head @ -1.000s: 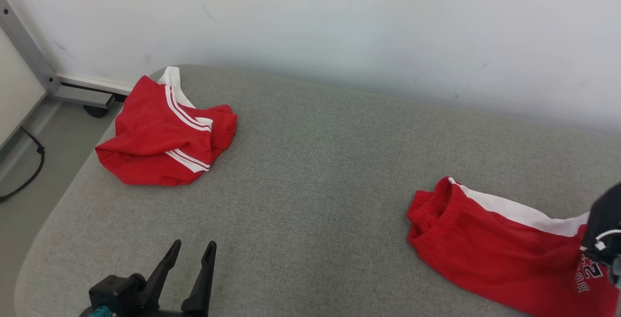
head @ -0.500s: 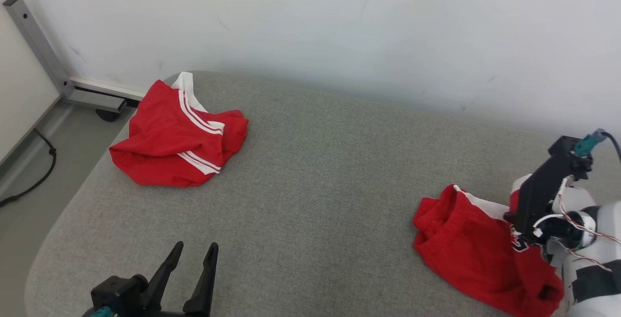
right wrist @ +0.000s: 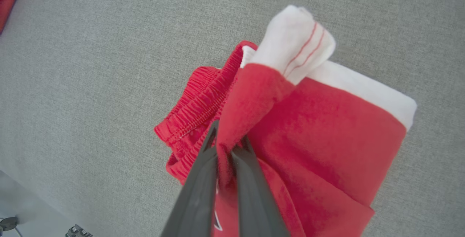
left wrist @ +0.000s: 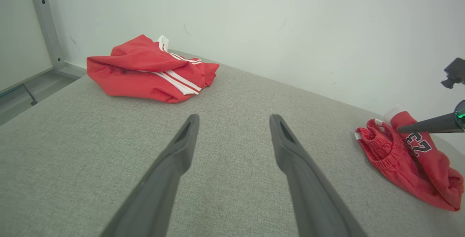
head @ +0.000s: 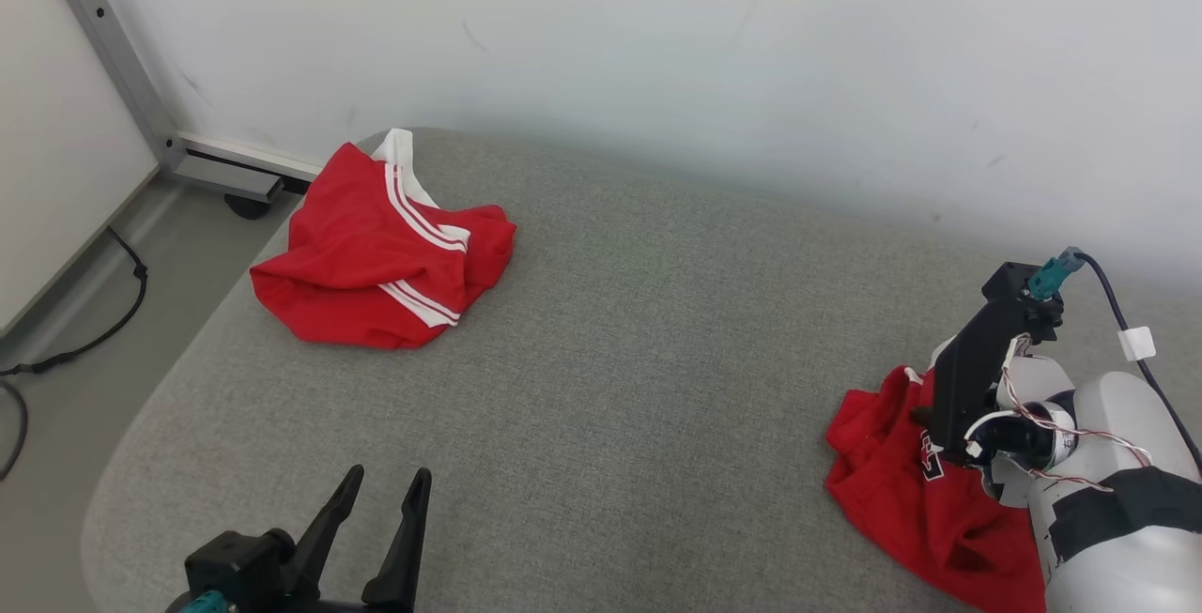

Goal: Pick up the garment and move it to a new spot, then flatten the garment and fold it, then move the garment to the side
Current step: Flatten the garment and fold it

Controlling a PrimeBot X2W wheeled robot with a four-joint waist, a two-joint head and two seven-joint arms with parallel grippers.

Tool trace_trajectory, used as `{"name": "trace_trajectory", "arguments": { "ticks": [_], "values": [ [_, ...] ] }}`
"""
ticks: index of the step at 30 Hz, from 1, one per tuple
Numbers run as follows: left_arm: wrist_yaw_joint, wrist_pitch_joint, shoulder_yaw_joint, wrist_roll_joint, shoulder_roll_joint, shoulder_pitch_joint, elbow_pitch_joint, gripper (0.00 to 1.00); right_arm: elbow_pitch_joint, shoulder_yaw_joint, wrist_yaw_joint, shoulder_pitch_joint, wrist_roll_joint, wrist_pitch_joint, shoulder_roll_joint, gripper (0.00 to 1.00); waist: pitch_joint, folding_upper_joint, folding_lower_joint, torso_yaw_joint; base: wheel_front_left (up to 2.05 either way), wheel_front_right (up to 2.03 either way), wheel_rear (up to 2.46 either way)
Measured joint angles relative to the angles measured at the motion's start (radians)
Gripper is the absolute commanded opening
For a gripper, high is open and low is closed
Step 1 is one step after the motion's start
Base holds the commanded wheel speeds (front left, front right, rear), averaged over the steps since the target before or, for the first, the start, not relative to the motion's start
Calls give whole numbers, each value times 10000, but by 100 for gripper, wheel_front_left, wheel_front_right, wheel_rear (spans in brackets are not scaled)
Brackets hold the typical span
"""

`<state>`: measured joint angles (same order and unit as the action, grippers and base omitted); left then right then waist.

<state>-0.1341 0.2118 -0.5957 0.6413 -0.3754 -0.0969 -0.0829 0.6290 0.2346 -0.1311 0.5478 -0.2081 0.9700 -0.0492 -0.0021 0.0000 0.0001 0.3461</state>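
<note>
The garment (head: 901, 491) is a pair of red shorts with a white side panel and a printed number, bunched at the right of the grey padded surface (head: 639, 341). My right gripper (head: 928, 423) points down into it. In the right wrist view that gripper (right wrist: 229, 139) is shut on a fold of the red cloth (right wrist: 319, 128), which rises between the fingers. The left wrist view shows the garment (left wrist: 399, 160) lifted at its top by a right finger (left wrist: 425, 125). My left gripper (head: 387, 482) hovers open and empty at the near left, its fingers (left wrist: 185, 139) spread above bare surface.
A second red garment with white stripes (head: 376, 256) lies crumpled at the far left corner, also seen from the left wrist (left wrist: 145, 70). A white wall runs along the back. A metal frame (head: 131, 78) and a black cable (head: 94, 331) are on the floor to the left.
The head camera has turned, shifting the whole picture. My right arm has come into view and carried the garment's right end leftwards over the rest, gathering the flat shorts into a bunch. The left gripper stays put.
</note>
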Motion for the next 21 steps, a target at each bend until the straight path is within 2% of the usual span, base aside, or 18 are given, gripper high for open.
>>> {"name": "trace_trajectory", "arguments": {
  "ticks": [2, 3, 4, 12, 17, 21],
  "values": [
    [-8, 0, 0, 0, -6, 1, 8, 100, 282, 12, 0, 101, 0, -213, -2, 0, -2, 0, 0, 38, 0, 0, 0],
    [-21, 0, 0, 2, -8, 1, 12, 100, 410, 0, 2, 166, -10, -332, -6, 35, -3, 0, 0, 53, 0, 0, 0],
    [-31, 0, -2, 2, -6, 1, 19, 100, 533, -15, 2, 227, -75, -420, -8, 100, -3, 0, 0, 63, 0, 0, 0],
    [-150, 19, 31, 33, -12, 12, 59, 100, 918, -309, 2, 953, -869, -1129, 2, 100, -13, 0, 0, -75, 0, 0, 0],
    [-169, 75, 54, 61, -29, 35, 127, 100, 61, -194, 2, 996, -328, -1655, 0, 100, -8, 0, -1, -271, 0, 0, 0],
    [-213, 88, 67, 81, -38, 60, 163, 100, -955, -94, 2, 366, 163, -2059, -230, 100, 8, 0, 0, -454, 0, 0, 0]
  ]
}}
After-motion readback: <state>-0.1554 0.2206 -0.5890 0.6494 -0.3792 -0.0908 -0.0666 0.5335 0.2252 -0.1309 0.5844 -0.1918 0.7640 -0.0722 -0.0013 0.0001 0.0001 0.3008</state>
